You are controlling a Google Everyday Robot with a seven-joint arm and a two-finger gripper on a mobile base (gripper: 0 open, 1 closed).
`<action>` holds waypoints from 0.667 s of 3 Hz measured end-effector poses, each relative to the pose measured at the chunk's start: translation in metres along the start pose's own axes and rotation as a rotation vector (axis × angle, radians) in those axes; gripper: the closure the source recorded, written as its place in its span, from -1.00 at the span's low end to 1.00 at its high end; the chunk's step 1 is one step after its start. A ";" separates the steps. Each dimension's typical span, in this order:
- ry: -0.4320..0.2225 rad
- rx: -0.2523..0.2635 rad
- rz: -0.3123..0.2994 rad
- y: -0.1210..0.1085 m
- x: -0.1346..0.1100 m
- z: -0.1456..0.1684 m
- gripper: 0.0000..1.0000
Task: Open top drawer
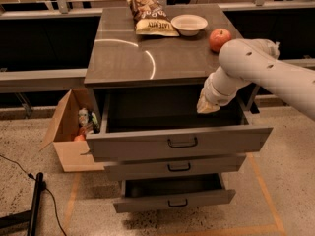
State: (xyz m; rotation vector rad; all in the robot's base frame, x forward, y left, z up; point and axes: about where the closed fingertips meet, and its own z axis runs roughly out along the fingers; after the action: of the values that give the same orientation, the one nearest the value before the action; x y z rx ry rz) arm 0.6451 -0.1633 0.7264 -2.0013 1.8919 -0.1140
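The top drawer (pixel 147 146) is a wide grey drawer with a small dark bail handle (pixel 182 142) at its centre. It stands pulled out from the cabinet, and its dark inside shows nothing in it. My gripper (pixel 206 105) hangs on the white arm (pixel 266 68), which reaches in from the right. It is over the right rear part of the open drawer, just under the cabinet top's front edge, and well above and behind the handle. It touches nothing that I can see.
The middle drawer (pixel 177 167) is nearly closed; the bottom drawer (pixel 174 199) is pulled partly out. A chip bag (pixel 150 16), a white bowl (pixel 188 23) and a red apple (pixel 219 39) sit on the cabinet top (pixel 128 58). An open cardboard box (pixel 66 136) stands on the floor at left, with a black pole (pixel 35 205) in front of it.
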 end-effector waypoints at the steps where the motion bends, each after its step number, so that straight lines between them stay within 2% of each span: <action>1: 0.011 0.010 0.007 0.005 -0.002 0.019 1.00; 2: 0.009 -0.004 0.011 0.017 -0.005 0.032 1.00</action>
State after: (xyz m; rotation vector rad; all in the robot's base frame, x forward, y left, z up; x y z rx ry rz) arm 0.6382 -0.1519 0.6925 -1.9959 1.9100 -0.1164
